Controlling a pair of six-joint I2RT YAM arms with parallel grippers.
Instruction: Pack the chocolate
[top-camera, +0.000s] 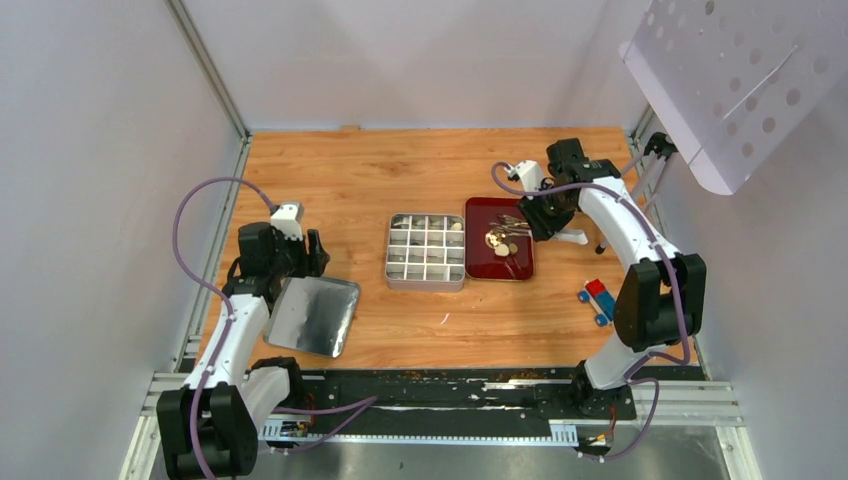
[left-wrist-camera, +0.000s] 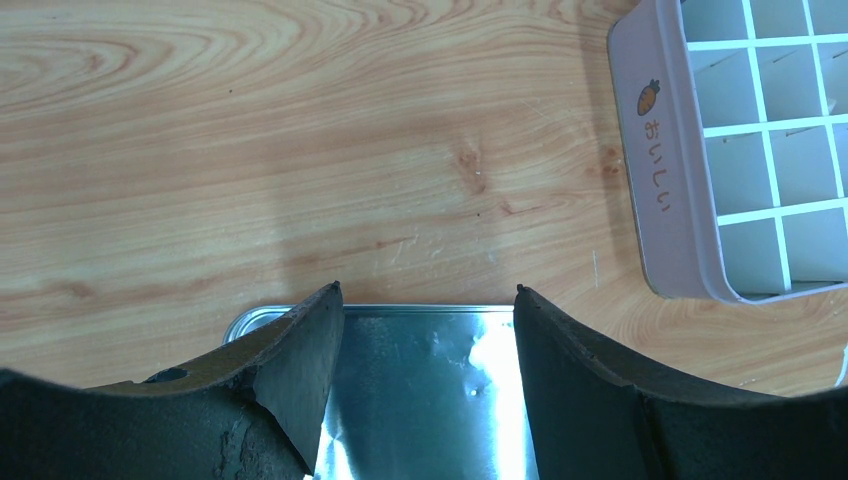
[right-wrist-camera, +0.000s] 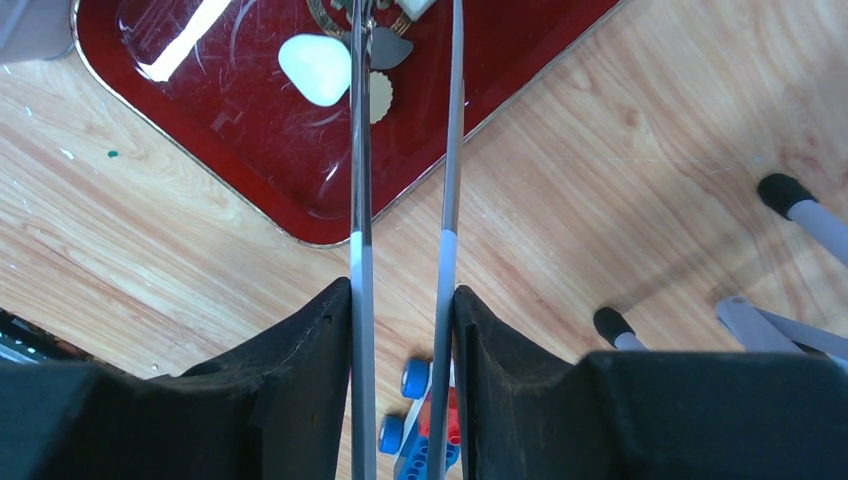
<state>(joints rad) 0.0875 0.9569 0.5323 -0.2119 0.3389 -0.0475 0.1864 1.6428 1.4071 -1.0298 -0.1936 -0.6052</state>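
Note:
The divided tin (top-camera: 425, 250) stands mid-table; some of its compartments hold small chocolate pieces. More chocolate (top-camera: 497, 240), cream and dark, lies on the red tray (top-camera: 520, 265) right of it. My right gripper (top-camera: 542, 220) is shut on the metal tongs (right-wrist-camera: 360, 150), whose tips reach over the tray (right-wrist-camera: 250, 150) beside a cream-white piece (right-wrist-camera: 315, 68). Whether the tongs grip a piece I cannot tell. My right gripper's jaws (right-wrist-camera: 402, 290) press both tong arms. My left gripper (top-camera: 300, 255) is open and empty (left-wrist-camera: 425, 290) above the shiny tin lid (left-wrist-camera: 420, 390), with the tin's wall (left-wrist-camera: 670, 200) to its right.
The tin lid (top-camera: 315, 315) lies at the front left. A small red-and-blue wheeled block (top-camera: 597, 300) sits right of the tray and shows under my right fingers (right-wrist-camera: 420, 420). A stand's legs (right-wrist-camera: 800, 205) and a perforated white panel (top-camera: 740, 70) are at the far right.

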